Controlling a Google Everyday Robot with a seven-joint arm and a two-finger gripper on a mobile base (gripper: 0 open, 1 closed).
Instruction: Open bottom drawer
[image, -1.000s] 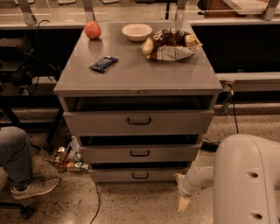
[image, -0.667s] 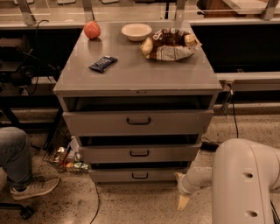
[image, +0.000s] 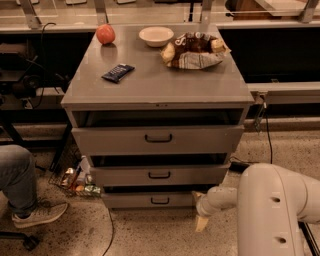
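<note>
Camera view: the gripper (image: 199, 210) is positioned near the floor, just beside the right end of the bottom drawer (image: 135, 200), fingers spread, gripping nothing.

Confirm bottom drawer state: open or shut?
Looks shut: the bottom drawer front sits no further out than the middle drawer above. Tool is low by its right end, off the handle.

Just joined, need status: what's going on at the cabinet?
The robot's arm reaches low beside the gray cabinet. Its tool hangs near the floor at the right end of the bottom drawer, away from the black handle. The drawer looks shut or nearly so.
</note>
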